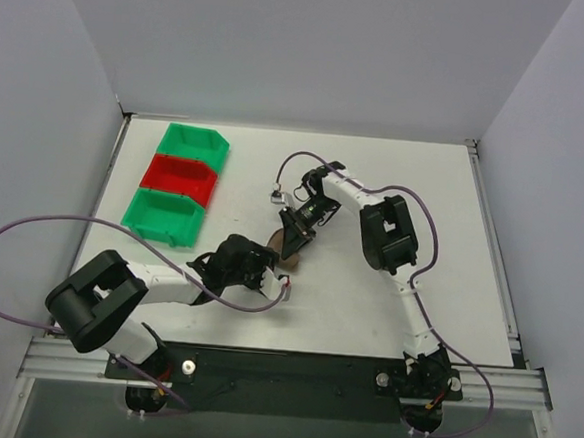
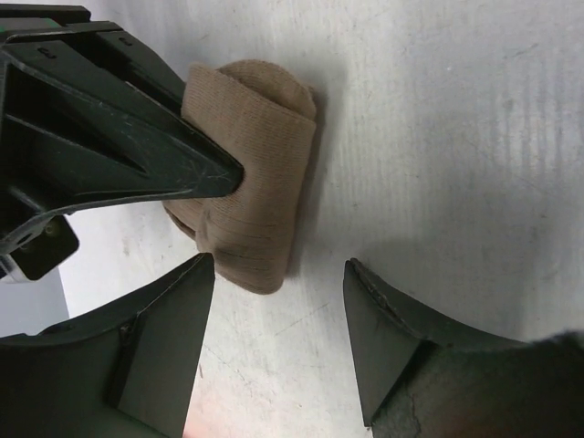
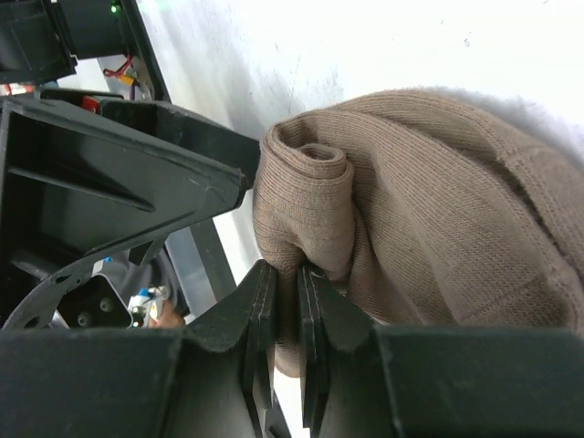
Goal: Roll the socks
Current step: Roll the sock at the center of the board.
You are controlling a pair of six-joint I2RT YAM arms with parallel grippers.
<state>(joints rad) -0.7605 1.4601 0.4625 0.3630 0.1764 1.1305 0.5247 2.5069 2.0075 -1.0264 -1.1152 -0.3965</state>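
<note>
Right gripper [image 3: 285, 278] is all but closed, pinching a fold of the sock [image 3: 411, 201] beside the roll. Left gripper [image 2: 278, 265] is partly open and holds nothing. The sock's end sits just at the mouth of its gap, with no grip on it. In the right wrist view, one left finger [image 3: 137, 182] points at the coil.

The sock lies mid-table [image 2: 456, 137] between both grippers, well apart from the bins [image 1: 156, 232].

Progress, as I judge it:
- Done: one end wound into a tight coil.
- Left: roll in the loose fabric and tuck the cuff. The cuff isn't visible, so I can't tell if it's tucked.
</note>
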